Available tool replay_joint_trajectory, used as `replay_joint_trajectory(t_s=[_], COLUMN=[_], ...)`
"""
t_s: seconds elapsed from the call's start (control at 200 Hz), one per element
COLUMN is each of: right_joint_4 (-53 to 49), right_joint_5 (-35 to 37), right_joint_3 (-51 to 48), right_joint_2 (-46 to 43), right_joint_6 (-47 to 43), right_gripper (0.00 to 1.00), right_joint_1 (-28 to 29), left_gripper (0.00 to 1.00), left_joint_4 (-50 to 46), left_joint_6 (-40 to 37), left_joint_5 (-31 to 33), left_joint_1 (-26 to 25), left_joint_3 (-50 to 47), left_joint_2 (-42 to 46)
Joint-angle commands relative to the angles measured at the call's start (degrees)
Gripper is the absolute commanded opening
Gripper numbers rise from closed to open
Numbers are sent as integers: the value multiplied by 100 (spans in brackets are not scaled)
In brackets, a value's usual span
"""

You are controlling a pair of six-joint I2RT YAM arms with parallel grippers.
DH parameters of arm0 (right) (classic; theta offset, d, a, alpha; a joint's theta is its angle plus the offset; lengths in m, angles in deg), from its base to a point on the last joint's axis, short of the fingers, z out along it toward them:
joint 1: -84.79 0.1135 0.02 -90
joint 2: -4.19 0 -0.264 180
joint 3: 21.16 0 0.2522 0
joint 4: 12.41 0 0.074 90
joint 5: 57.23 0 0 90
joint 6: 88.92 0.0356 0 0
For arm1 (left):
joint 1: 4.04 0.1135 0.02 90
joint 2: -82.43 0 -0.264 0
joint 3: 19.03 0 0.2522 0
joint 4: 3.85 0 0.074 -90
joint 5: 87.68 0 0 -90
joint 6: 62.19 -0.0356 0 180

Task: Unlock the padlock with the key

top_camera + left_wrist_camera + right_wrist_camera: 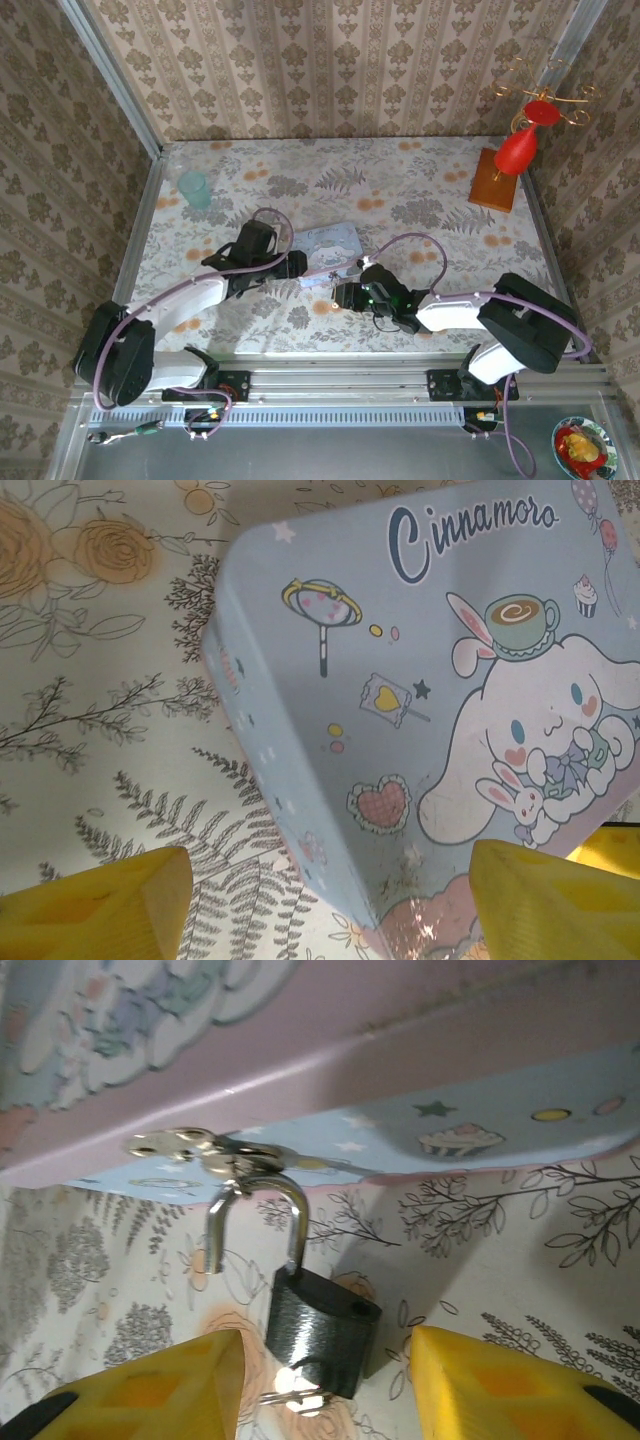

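Over the floral table (420, 190), left gripper (330, 880) gapes at the tin (400, 680); right wrist view shows right gripper (325, 1360) parted around padlock (320, 1330).

The padlock (318, 1332) had a dark, brushed, matt metal body; its shackle (297, 1222), at 12 o'clock, was bright polished metal. The tin (400, 700) looked smooth, painted, faintly glossy. The desk (100, 730) had a matt printed cover.

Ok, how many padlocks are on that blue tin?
1. The padlock hangs from the tin's latch, just ahead of the right gripper. Other sides of the tin may hide more.
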Motion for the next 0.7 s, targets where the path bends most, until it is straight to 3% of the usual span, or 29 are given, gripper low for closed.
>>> replay_joint_trajectory(t_s=[0.0, 0.28, 0.695], right_joint_4=[-150, -179, -403], right_joint_5=[206, 266, 309], right_joint_3=[155, 411, 739], right_joint_2=[193, 519, 820], right_joint_6=[128, 134, 247], right_gripper=[49, 48, 38], right_joint_1=[-2, 164, 270], left_gripper=[74, 74, 74], left_joint_4=[301, 317, 570], left_joint_6=[-140, 71, 288], left_joint_5=[-189, 314, 363], left_joint_1=[71, 102, 93], left_joint_3=[186, 22, -226], left_joint_2=[-186, -423, -555])
